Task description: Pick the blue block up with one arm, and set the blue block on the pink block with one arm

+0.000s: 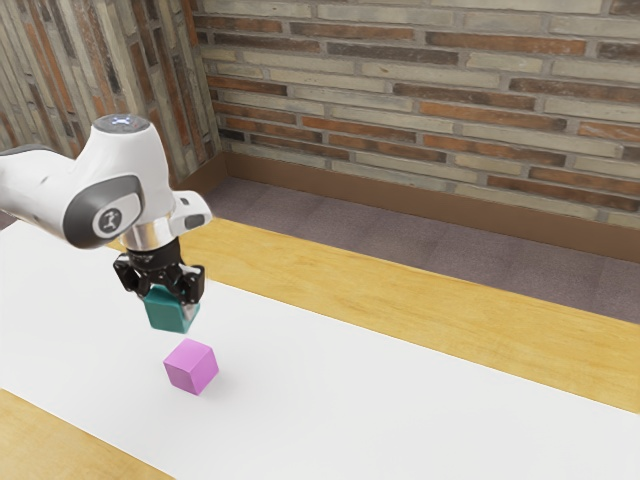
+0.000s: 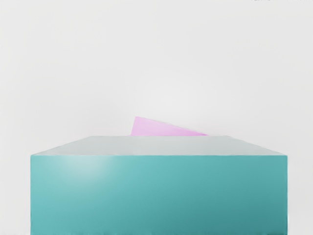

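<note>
The tool (image 1: pixel 168 297) is clenched on the blue block (image 1: pixel 166 314), 2 fingers on opposite side faces, holding it in the air close above the pink block (image 1: pixel 191 366), which sits on the white worktop (image 1: pixel 400 400). The block looks rigid, light and smooth, so a hold on 2 flat parallel sides near their middle suits it. Its hard faces may slide if set down off-centre.
</note>
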You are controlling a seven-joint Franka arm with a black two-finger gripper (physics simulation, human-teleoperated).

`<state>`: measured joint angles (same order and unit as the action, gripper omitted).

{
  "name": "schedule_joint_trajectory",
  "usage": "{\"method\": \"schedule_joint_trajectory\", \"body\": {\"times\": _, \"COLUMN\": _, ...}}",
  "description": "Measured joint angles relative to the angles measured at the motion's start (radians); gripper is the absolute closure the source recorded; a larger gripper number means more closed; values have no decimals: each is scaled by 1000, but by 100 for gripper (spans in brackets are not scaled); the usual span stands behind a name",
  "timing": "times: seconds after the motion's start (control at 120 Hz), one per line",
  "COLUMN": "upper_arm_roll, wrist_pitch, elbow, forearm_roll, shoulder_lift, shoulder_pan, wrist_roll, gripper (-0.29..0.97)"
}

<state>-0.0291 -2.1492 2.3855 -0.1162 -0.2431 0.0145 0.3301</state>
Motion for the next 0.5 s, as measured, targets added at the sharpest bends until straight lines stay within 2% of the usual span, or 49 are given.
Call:
{"method": "schedule_joint_trajectory", "body": {"times": 0.35, "upper_arm_roll": 0, "wrist_pitch": -4, "elbow": -4, "forearm_roll": -49, "shoulder_lift": 12, "shoulder_pan": 41, "wrist_roll": -58, "gripper": 31}}
{"method": "schedule_joint_trajectory", "body": {"times": 0.5, "upper_arm_roll": 0, "wrist_pitch": -53, "elbow": -3, "forearm_roll": -61, "shoulder_lift": 64, "shoulder_pan": 52, "wrist_roll": -103, "gripper": 31}}
